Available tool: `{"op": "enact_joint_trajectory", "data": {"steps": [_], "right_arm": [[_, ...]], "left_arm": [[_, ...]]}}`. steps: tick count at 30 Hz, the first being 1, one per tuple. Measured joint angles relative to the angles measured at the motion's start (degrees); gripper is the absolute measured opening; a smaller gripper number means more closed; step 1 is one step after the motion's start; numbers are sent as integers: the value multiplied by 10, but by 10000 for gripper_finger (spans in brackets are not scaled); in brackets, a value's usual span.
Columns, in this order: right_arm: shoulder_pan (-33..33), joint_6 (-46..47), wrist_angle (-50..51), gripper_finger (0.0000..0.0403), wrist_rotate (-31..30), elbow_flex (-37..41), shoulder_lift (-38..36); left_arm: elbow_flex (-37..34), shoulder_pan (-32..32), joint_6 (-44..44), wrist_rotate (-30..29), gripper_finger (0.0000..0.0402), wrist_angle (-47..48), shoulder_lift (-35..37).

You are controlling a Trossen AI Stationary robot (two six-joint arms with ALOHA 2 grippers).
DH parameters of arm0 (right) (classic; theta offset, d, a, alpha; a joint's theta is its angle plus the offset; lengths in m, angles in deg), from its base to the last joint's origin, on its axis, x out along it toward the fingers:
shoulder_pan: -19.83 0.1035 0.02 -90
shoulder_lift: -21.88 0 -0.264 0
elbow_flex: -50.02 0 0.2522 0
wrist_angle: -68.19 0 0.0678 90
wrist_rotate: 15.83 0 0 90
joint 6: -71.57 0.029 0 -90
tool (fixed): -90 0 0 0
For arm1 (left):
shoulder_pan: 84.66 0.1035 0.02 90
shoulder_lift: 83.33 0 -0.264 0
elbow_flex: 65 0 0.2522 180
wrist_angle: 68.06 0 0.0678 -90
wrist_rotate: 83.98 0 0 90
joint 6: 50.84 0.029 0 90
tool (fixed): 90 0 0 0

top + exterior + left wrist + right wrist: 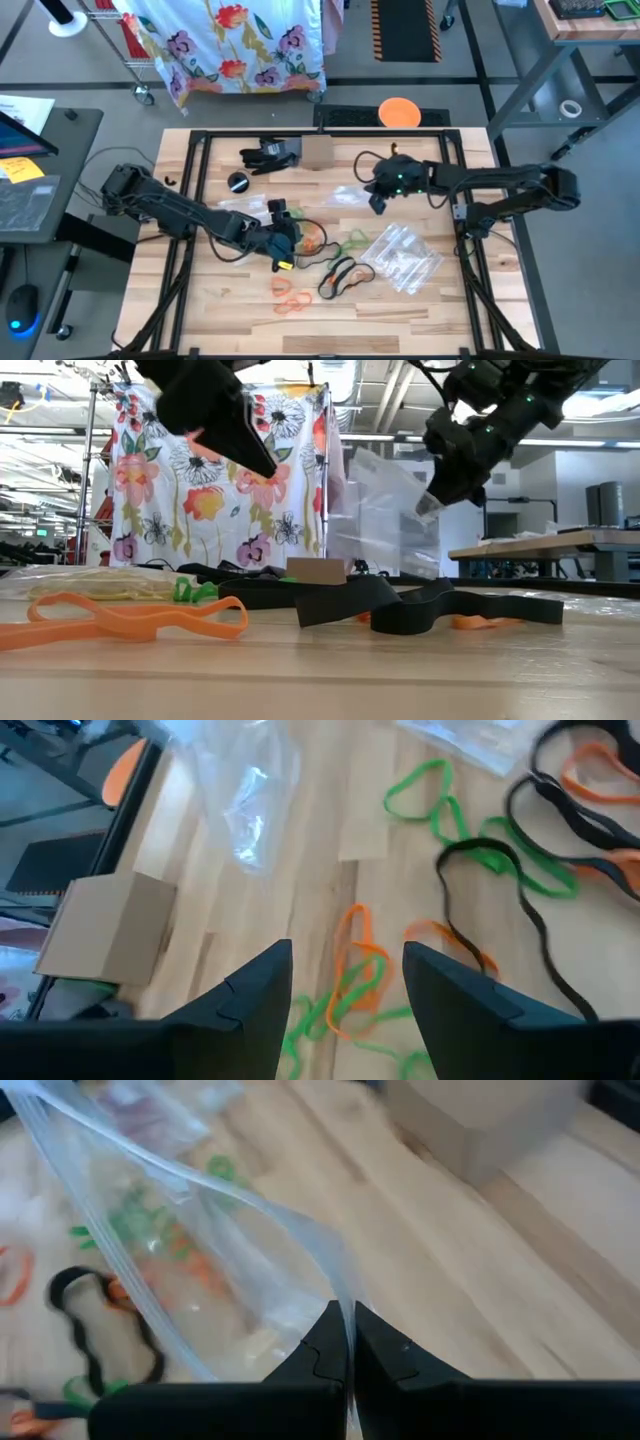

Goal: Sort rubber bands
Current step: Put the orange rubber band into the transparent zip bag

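Observation:
Rubber bands lie loose on the wooden table: orange ones, black ones, green ones, and an orange-and-green tangle. My left gripper hovers part open well above that tangle, slanting down, with one finger on either side of it and touching nothing. Farther back, my right gripper is shut on a clear plastic bag, which it holds up over the table's middle. My right gripper pinches a thin edge of the clear bag between its two shut fingertips, slanting down from the table's right. The bag spreads away from the fingers and hangs slack below them. Whether its lower end rests on the table cannot be told.
A pile of clear bags lies at the right. A small cardboard box, black parts and a black round piece sit toward the far edge. An orange disc lies beyond it.

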Motion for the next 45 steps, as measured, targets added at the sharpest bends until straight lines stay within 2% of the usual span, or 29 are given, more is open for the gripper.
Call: {"op": "enact_joint_trajectory", "data": {"steps": [4, 9, 13, 19, 24, 30, 42, 45], "right_arm": [[-11, 4, 3, 0, 1, 2, -9], [0, 3, -11, 0, 3, 2, -8], [12, 2, -21, 0, 3, 2, -8], [25, 0, -24, 0, 3, 2, -8], [29, 0, -23, 0, 3, 2, -8], [45, 0, -23, 0, 3, 2, -8], [54, 0, -24, 0, 2, 2, -8], [54, 0, -26, 0, 2, 2, -8]], "left_arm": [[-17, 24, 9, 0, 187, -26, 0], [-18, 61, -3, 32, 187, -34, -30], [-19, 88, 50, 75, 187, -63, -84], [-18, 113, 131, 93, 178, -136, -141], [-18, 136, 148, 129, 162, -188, -168], [-18, 158, 115, 180, 155, -160, -169], [-17, 170, 97, 183, 154, -129, -189], [-16, 176, 98, 185, 140, -137, -194]]}}
